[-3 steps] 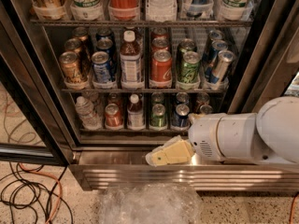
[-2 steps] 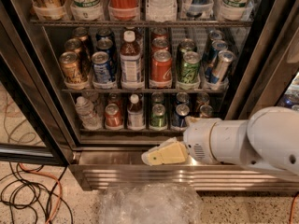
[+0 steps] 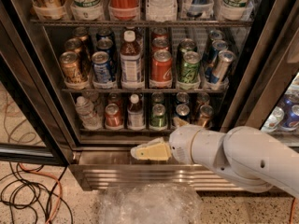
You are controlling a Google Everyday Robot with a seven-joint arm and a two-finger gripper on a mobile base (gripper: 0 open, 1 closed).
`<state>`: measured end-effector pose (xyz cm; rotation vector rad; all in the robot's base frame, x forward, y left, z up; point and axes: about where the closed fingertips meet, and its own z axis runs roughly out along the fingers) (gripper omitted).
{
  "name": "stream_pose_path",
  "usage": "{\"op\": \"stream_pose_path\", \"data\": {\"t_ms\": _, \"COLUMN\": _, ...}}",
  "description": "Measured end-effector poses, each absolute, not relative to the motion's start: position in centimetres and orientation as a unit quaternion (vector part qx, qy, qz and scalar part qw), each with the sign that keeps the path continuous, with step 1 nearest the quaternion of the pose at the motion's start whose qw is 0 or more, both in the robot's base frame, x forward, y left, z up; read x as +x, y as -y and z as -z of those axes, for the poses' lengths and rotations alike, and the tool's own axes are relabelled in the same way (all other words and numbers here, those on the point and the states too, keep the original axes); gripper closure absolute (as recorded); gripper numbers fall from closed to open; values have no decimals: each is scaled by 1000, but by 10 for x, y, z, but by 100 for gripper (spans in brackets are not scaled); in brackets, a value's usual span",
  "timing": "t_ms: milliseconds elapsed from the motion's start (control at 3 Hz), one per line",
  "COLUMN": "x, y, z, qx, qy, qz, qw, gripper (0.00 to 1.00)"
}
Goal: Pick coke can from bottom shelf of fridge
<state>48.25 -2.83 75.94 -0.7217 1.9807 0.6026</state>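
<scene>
Fridge point(image 3: 247, 78) door stood open, and the camera view looked in at three stocked wire racks. The coke can point(image 3: 113, 115) stood upright on the bottom shelf point(image 3: 117, 131), in the second lane from the left. It sat between a clear water bottle point(image 3: 86, 112) on its left and a white-capped bottle point(image 3: 136, 112) on its right. Further right in the same row were a green can point(image 3: 158, 116) and two more cans, their labels too dark to read. The pincer point(image 3: 138, 152) was outside the cabinet, lower than the shelf's front rail and level with the top of the steel base panel point(image 3: 117, 174). It pointed left, with its tip below the white-capped bottle. It was down and to the right of the coke can and not touching it. The tan fingers point(image 3: 154, 151) were wide open, overlapping in view as one narrow wedge, with nothing held between them. The white arm point(image 3: 243, 155) entered from the right edge and covered the lower right part of the cabinet front. A second red can point(image 3: 161, 68) stood on the middle rack, with a green can beside it on the right. Crumpled clear plastic point(image 3: 149, 204) lay on the floor below the base panel. Loose cables point(image 3: 28, 195) lay at lower left.
</scene>
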Motion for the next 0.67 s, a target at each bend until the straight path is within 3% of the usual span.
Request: {"op": "stream_pose_path", "data": {"t_ms": 667, "x": 485, "y": 22, "z": -752, "qx": -307, "qy": -803, "qz": -243, "qw": 450, "gripper": 0}}
